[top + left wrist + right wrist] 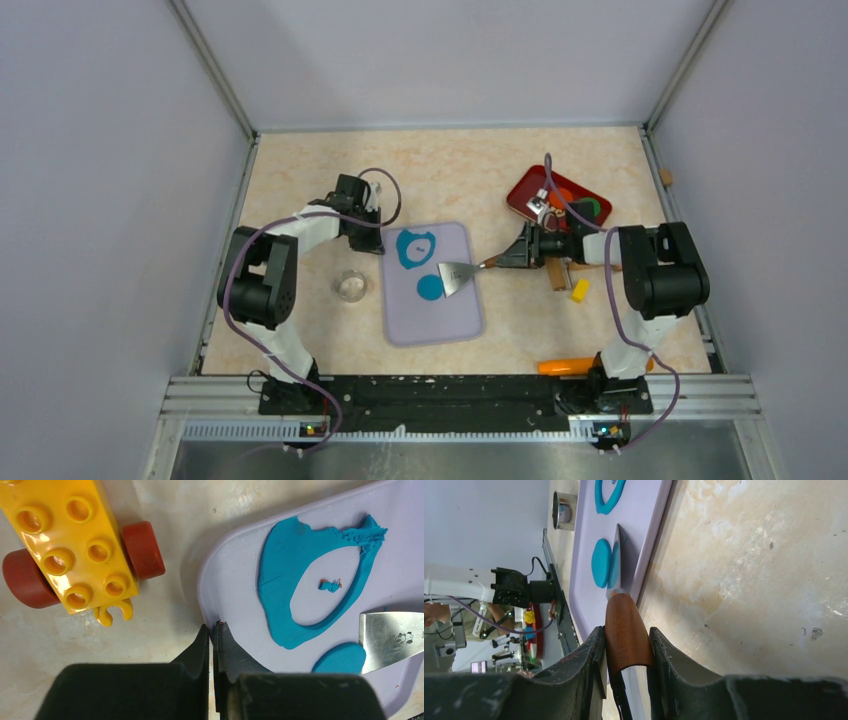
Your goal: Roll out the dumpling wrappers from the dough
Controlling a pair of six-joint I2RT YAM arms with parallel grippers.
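Marbled beige tabletop (pixel 450 170), pale walls (pixel 100 150), lavender mat (pixel 440 322); left claw (pixel 213 631) pressed together, right claw (pixel 626 641) pinching scraper handle (pixel 623 617).

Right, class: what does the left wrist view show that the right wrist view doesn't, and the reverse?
Only the left wrist view: a yellow toy block with red wheels, and the shut left gripper. Only the right wrist view: the right gripper clamping the scraper's wooden handle, and a small round cup. Both: the lavender mat, the cut-out dough, one dumpling wrapper, the scraper blade.
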